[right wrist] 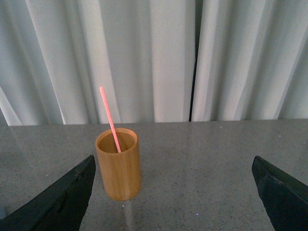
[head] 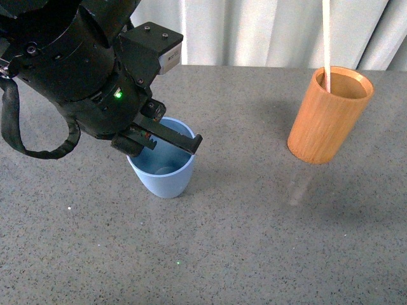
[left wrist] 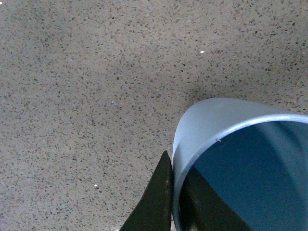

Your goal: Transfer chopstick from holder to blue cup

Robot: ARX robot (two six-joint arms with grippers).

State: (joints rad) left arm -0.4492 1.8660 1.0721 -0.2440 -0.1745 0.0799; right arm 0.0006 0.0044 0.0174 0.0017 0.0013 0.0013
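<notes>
Front view: a grey speckled worktop (head: 254, 254) runs back to pale curtains (head: 254, 32). The black left arm (head: 70, 63) leans in on the left. Its left end effector (head: 172, 138) pinches the rim of the blue cup (head: 162, 178), one finger inside the wall and one outside. Well apart to the right stands the holder (head: 327, 117), upright. The right end effector (right wrist: 173, 159) faces it, fingers spread wide, holding nothing. The chopstick (head: 326, 38) stands in the holder, rising well above its rim.
</notes>
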